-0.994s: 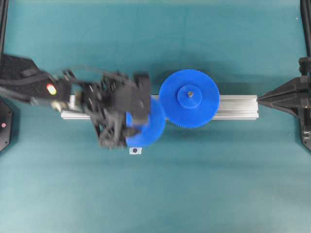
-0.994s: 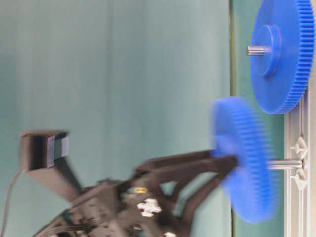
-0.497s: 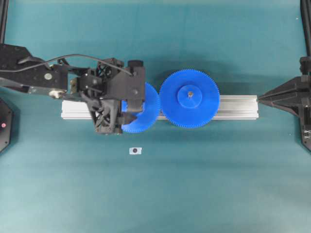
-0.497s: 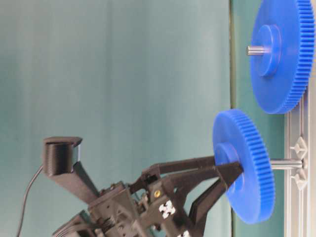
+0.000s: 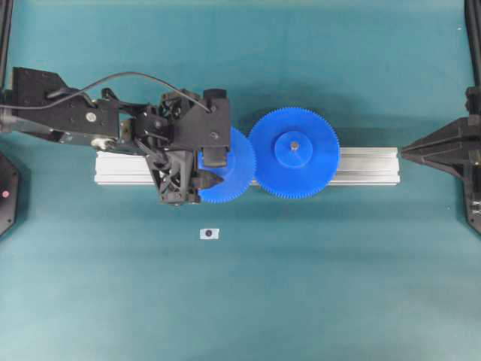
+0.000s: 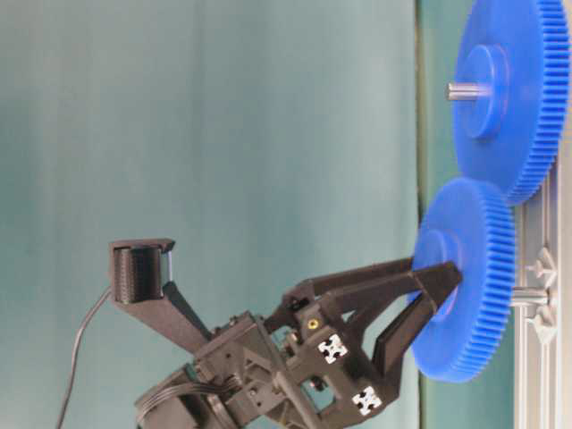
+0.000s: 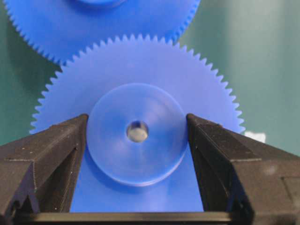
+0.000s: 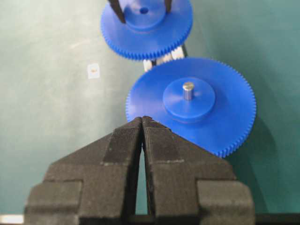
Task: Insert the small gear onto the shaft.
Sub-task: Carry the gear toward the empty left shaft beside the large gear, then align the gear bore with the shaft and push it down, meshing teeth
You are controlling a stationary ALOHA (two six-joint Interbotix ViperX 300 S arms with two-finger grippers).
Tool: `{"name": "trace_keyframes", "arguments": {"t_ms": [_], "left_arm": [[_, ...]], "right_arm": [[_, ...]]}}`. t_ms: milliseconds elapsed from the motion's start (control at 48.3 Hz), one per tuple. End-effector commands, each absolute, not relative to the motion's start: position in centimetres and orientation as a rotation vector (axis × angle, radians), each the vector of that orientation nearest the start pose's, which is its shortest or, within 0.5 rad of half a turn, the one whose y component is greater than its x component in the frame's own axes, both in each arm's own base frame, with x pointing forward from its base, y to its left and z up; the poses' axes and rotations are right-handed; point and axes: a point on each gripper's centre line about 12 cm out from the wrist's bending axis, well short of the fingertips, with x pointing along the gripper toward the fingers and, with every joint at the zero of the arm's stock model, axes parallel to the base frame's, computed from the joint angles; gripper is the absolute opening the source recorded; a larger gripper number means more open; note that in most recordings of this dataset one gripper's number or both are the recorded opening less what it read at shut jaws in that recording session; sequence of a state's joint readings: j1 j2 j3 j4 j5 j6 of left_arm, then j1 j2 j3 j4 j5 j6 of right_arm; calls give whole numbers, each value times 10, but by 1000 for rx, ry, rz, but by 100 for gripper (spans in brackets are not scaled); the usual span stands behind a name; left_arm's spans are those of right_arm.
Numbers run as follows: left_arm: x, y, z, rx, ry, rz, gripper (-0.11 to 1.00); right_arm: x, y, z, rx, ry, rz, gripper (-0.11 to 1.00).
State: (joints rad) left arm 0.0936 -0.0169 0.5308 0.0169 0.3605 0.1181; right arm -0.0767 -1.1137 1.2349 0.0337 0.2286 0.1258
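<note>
Small gear (image 7: 136, 117), hub gripped by the left jaws, sits beside the larger gear (image 5: 294, 153); right jaws closed.

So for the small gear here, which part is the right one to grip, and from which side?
The raised round hub: the left gripper already clamps the small gear there, one finger on each side, coming along the gear's axis from its hub face. The hub gives smooth opposed walls, spares the teeth, and leaves the centre hole clear for the shaft.
</note>
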Motion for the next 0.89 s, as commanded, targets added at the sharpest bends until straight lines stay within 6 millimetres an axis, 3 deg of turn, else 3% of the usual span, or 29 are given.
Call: {"name": "trace_keyframes", "arguments": {"t_ms": [0, 622, 870], "left_arm": [[391, 39, 197, 91, 866, 38, 71], [373, 38, 203, 87, 995, 30, 71], [376, 37, 203, 109, 999, 17, 71]], "right_arm": [[167, -12, 241, 182, 330, -98, 10], [166, -12, 237, 183, 333, -100, 10], [166, -13, 237, 182, 333, -105, 10]]}}
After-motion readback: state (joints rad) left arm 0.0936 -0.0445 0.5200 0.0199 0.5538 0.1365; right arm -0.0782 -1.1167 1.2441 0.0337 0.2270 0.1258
